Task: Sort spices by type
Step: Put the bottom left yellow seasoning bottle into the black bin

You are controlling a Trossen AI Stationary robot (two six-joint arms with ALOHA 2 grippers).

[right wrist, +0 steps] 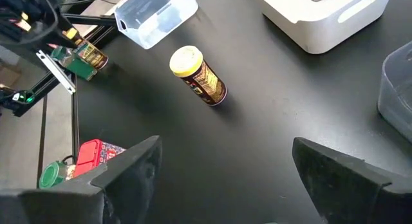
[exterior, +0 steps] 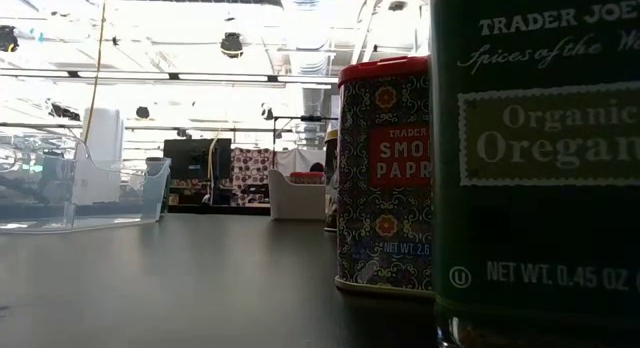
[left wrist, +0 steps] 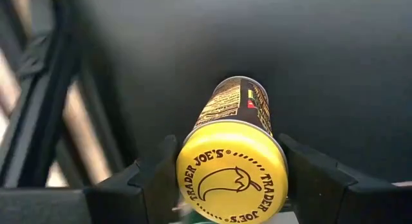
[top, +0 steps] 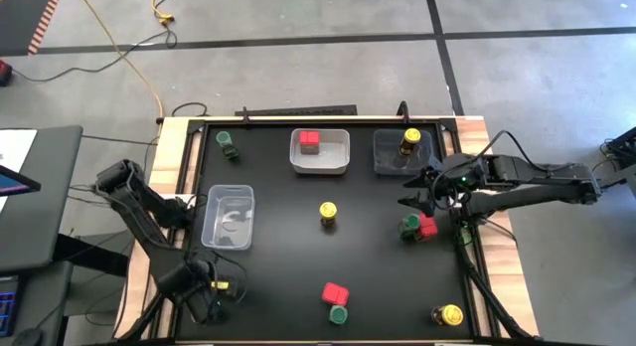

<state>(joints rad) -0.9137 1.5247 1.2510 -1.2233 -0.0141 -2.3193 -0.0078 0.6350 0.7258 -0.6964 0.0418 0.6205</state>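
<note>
Now, from the high view, I take the empty clear tray (top: 228,216) as my landmark. My left gripper (top: 212,286) sits just below that tray near the table's front-left corner, with a yellow-lidded jar (top: 221,284) between its fingers. Right of the tray stands a second yellow jar (top: 328,215); beyond it my right gripper (top: 425,193) hovers beside a green jar (top: 409,226) touching a red box (top: 428,227). Farther from the tray, a white tray (top: 320,163) holds one red box, and a third tray (top: 393,157) one yellow jar.

Level with the table, the low view gives me a paprika tin (exterior: 383,173) and an oregano jar (exterior: 535,158) close up, with the clear tray well behind.

Through the left wrist, the fingers (left wrist: 153,179) are closed partway on the jar just below its yellow lid (left wrist: 232,170). I judge it light, rigid and slick, prone to rolling, so a grip across the body under the lid suits it.

Through the right wrist, the fingers (right wrist: 138,166) stand wide apart, holding nothing.
</note>
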